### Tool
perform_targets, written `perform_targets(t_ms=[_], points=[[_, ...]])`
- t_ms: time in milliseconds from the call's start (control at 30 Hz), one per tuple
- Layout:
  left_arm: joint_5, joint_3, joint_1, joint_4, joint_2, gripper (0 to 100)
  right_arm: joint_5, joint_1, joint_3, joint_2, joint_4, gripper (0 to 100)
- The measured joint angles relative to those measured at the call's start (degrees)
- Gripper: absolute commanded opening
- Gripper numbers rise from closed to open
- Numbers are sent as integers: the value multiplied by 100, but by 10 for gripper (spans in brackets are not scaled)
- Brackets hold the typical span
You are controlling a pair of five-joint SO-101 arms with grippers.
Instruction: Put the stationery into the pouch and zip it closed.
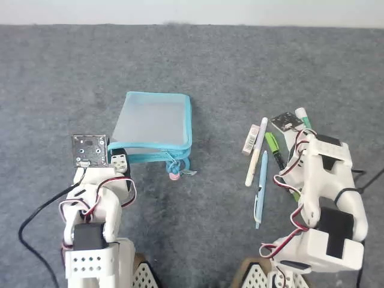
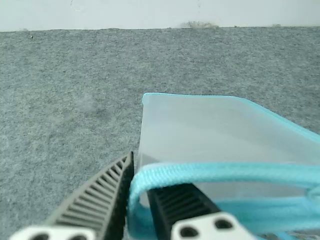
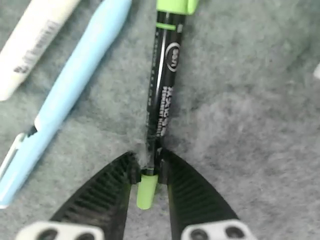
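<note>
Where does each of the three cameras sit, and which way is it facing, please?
High view: fixed above the table, looking down; the left arm and right arm show.
Left wrist view: on the left arm's wrist, looking along the left gripper, shut on the blue edge of the pouch.
Right wrist view: on the right arm's wrist, looking down past the right gripper, shut on the green marker.
Shared: the high view also shows the pouch and the green marker.

A grey, felt-like tabletop (image 1: 198, 66) with a fine, speckled nap covers almost the whole high view, from the bottom edge nearly to the top. Across the very top of the frame runs a pale white wall strip (image 1: 192, 11), meeting the grey surface in a straight horizontal line.
</note>
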Motion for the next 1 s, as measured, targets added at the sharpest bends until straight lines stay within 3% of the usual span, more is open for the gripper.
perform_targets(t_ms=[167, 367, 533, 767, 1000], points=[[0, 70, 0, -149, 0, 11, 0, -9, -97, -290, 633, 8], [0, 431, 0, -809, 0, 11, 0, -290, -299, -1820, 1908, 8], [9, 431, 0, -879, 0, 11, -501, -1319, -299, -3288, 2831, 8], [105, 431, 0, -879, 0, 11, -1459, -3851, -484, -3956, 3473, 8], [105, 545, -26, -1178, 18, 11, -1512, -4246, -1196, -3965, 4009, 8]])
